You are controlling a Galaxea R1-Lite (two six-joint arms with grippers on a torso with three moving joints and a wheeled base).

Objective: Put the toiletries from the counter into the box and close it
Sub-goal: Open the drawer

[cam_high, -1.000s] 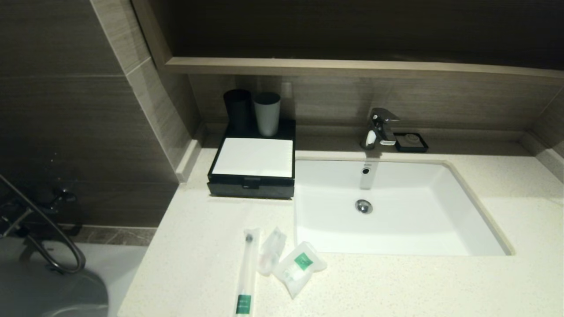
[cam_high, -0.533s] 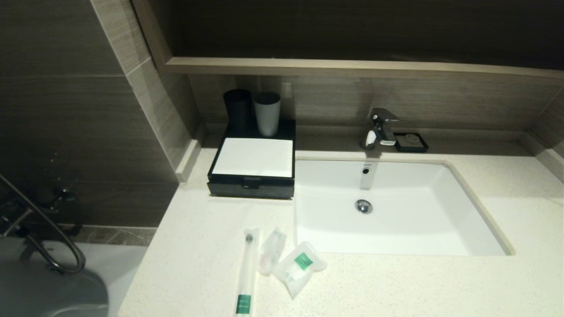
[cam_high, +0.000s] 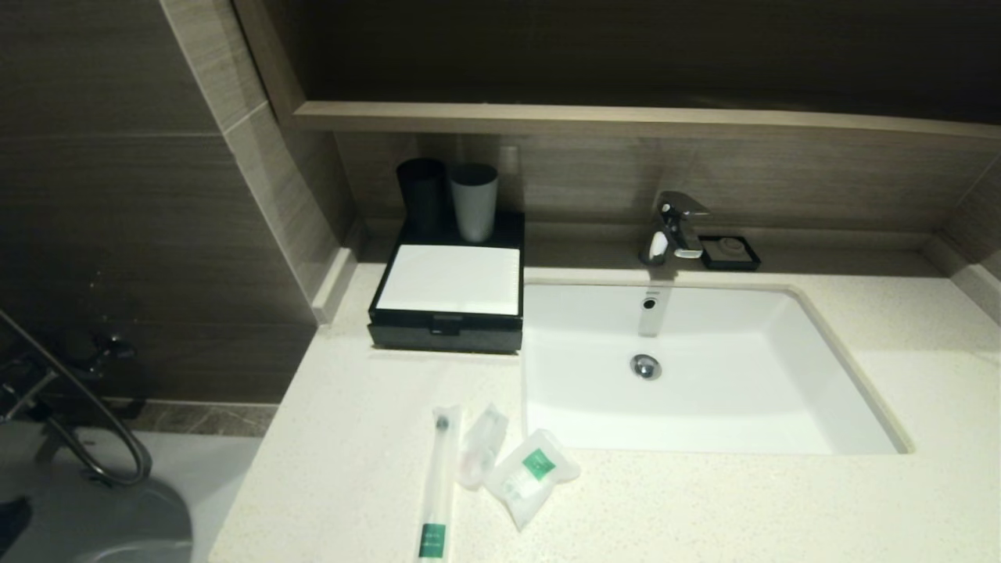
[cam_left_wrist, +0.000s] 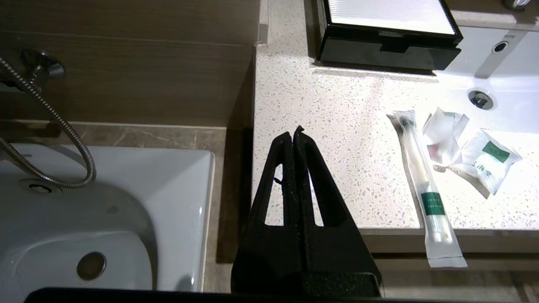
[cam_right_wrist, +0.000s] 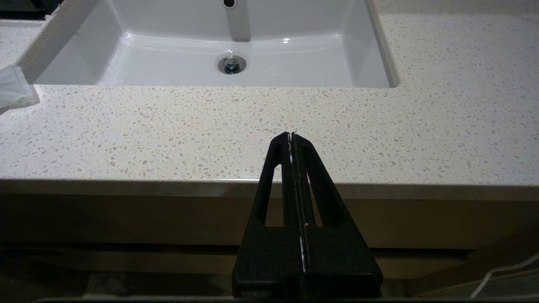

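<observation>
Three clear sachets lie on the cream speckled counter (cam_high: 360,438) near its front edge, left of the sink: the long toothbrush pack (cam_high: 436,483) (cam_left_wrist: 424,185), the small plain sachet (cam_high: 482,442) (cam_left_wrist: 443,134) and the squarish green-labelled sachet (cam_high: 532,474) (cam_left_wrist: 486,160). The black box (cam_high: 447,295) with its white top panel stands at the back, its front drawer pushed in; it also shows in the left wrist view (cam_left_wrist: 387,33). My left gripper (cam_left_wrist: 293,134) is shut and empty, off the counter's left front corner. My right gripper (cam_right_wrist: 290,136) is shut and empty, above and just in front of the front edge, right of the sachets.
The white sink (cam_high: 704,367) is inset to the right of the box, with a chrome tap (cam_high: 674,227) and a small black soap dish (cam_high: 729,252) behind it. A black cup (cam_high: 422,194) and a grey cup (cam_high: 474,200) stand on the back of the box. A bathtub with a shower hose (cam_left_wrist: 46,122) lies left of the counter.
None on the counter; a small dark shape has come into the head view's bottom left corner.
</observation>
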